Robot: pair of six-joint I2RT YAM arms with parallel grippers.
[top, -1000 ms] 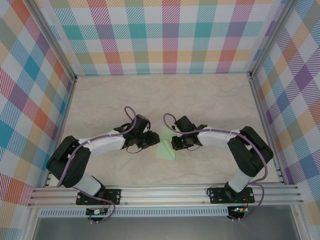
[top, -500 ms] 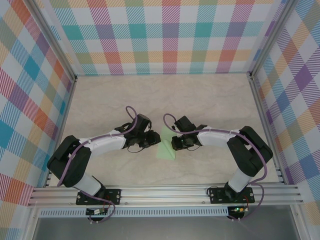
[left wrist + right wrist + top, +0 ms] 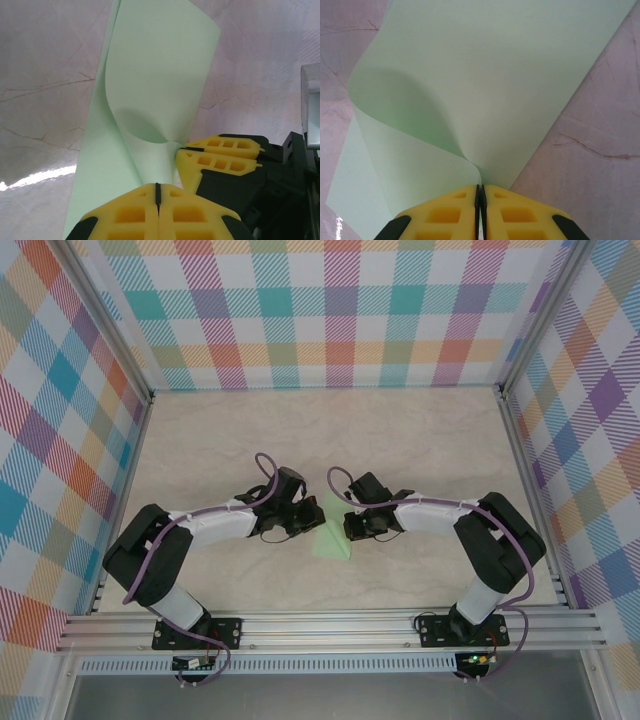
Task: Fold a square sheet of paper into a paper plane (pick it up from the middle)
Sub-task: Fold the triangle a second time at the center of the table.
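Pastel plaid walls (image 3: 330, 310) are boxing in the pale marble-look table (image 3: 420, 440) behind, left and right, a silver slotted rail (image 3: 330, 625) is running along its near edge, and a bit of light is glaring off its top.

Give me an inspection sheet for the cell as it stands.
Surface: pale marbled table, veined pattern.
Job's things: square sheet of paper, pale green, one flap curled up between the arms; no finished plane.
Clutter: nothing seen.
Grippers: left gripper shut on the sheet's edge; right gripper slightly open around it from the opposite side, where the curl starts.
Cables: purple cables run along both arms, looping at the wrists.
Surroundings: plaid walls; aluminium rail at the near edge.
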